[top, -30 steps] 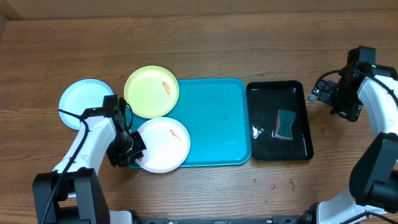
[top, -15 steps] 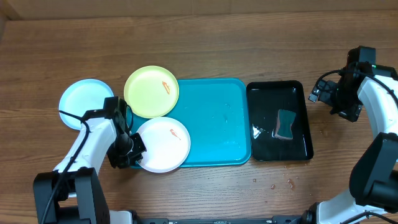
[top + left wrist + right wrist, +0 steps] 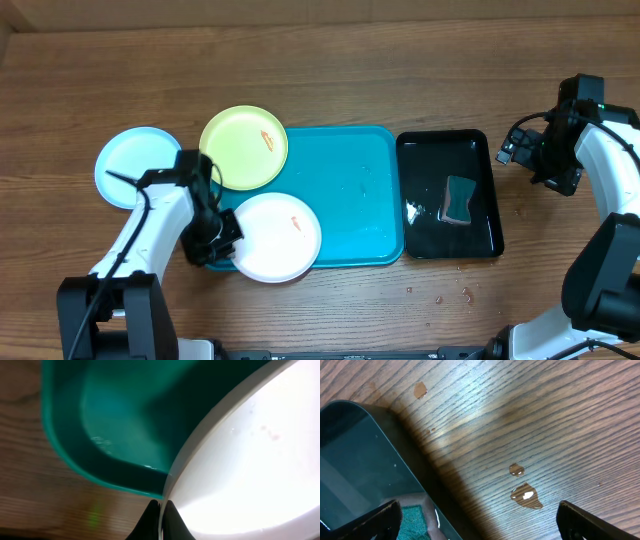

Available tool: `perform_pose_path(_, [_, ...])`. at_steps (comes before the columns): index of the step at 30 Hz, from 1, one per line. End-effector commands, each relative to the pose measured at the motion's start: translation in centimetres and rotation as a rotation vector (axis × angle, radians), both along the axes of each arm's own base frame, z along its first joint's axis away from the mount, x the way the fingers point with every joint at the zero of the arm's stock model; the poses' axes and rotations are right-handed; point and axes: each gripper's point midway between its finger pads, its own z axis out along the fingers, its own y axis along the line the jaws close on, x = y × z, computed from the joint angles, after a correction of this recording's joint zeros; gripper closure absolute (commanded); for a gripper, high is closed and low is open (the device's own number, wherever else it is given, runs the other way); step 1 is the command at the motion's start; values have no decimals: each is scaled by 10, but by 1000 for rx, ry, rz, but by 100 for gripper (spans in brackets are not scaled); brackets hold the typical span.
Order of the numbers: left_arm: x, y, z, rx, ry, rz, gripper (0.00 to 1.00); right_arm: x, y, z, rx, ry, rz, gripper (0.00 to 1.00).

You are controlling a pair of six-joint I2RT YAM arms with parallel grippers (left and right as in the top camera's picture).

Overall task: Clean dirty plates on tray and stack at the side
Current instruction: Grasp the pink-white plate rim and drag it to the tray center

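L: left fingers [image 3: 146, 526] clamped on round white plastic plate [image 3: 280, 236] rim, plate overhanging turquoise rectangular plastic tray [image 3: 352, 180] | R: right fingers [image 3: 372, 521] apart over wet wooden table [image 3: 530, 415]

Two arms are shown, each built of smooth white links joined by black joint housings. The left arm [image 3: 140, 225], by the bench's front left corner, is crossed by a thin black cable [image 3: 125, 181] and is ended in a black left pincer [image 3: 222, 245]. The right arm [image 3: 612, 160], at the right edge, is topped by a black block [image 3: 580, 92] marked with a small green spot [image 3: 600, 103]; black cables [image 3: 522, 123] are looped beside it. The fingertips [image 3: 380, 516] of the right pincer [image 3: 480, 519] are seen as dark blunt wedges.
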Motion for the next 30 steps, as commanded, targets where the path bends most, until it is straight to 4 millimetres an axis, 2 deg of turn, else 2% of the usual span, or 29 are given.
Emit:
perform_pose_path(1, [15,-28,12,-69,-37,-34,96,5,-2,8,-8,-29,-6,0])
perform_pose_path(3, [19,-43,16,-101,-52,-28,96,5,-2,8,-8,-29,-6,0])
perform_pose_path(10, [36,-78,18,-110,-125,-14,96,5,-2,8,-8,-29,-6,0])
perform_pose_path(18, [64,-121,22,-157,-299,-125,96,5,-2,8,-8,-29,-6,0])
perform_pose_path(27, [77,-99,17,44,-366,-45,96,5,-2,8,-8,-29,-6,0])
perform_pose_path(30, [79,-97,17,57,-374,-31,96,5,-2,8,-8,-29,-6,0])
